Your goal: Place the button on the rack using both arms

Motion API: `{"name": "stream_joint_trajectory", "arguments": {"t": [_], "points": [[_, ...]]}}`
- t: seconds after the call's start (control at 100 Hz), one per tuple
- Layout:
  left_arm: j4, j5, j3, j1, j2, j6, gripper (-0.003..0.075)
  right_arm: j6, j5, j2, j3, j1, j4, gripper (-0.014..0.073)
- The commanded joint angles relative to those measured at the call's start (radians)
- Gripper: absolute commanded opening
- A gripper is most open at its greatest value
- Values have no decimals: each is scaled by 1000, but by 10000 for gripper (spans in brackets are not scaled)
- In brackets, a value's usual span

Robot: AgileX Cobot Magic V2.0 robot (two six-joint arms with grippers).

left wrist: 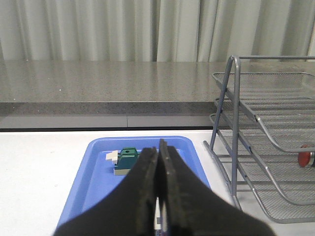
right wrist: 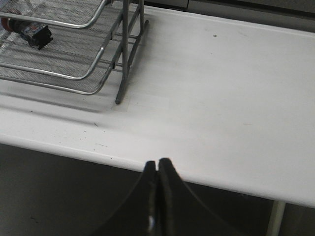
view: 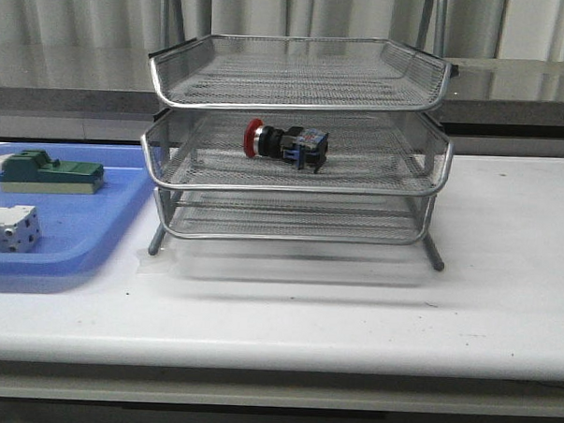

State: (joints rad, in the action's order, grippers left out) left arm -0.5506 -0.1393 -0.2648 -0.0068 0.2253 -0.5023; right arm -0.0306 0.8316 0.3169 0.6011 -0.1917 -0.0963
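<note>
The button (view: 285, 142), red head, black body and blue rear block, lies on its side in the middle tier of the silver wire rack (view: 301, 98). Its red head (left wrist: 305, 157) shows at the edge of the left wrist view, and its dark body (right wrist: 34, 33) in the right wrist view. My left gripper (left wrist: 158, 147) is shut with nothing in it, in front of the blue tray and apart from the rack (left wrist: 235, 123). My right gripper (right wrist: 157, 164) is shut and empty, at the table's front edge, well away from the rack (right wrist: 124, 54). Neither arm appears in the front view.
A flat blue tray (view: 84, 245) sits left of the rack, holding a green-topped block (view: 50, 172) and a white blocky component (view: 8, 229). The green block (left wrist: 127, 158) also shows beyond my left fingers. A grey counter and curtains stand behind the table.
</note>
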Motion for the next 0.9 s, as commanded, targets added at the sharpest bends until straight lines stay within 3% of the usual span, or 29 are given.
{"name": "stream_joint_trajectory", "arguments": {"t": [0.0,0.36,0.62,0.89], "points": [[-12,71,-26,-2,10,11,-20,-2,-70,8,22,8,-16,-60],[-12,71,-26,-2,10,11,-20,-2,-308,-37,-143,14,-12,-60],[-12,71,-26,-2,10,11,-20,-2,-543,-180,-333,90,37,-60],[-12,71,-26,-2,10,11,-20,-2,-646,-321,-499,106,56,-60]]}}
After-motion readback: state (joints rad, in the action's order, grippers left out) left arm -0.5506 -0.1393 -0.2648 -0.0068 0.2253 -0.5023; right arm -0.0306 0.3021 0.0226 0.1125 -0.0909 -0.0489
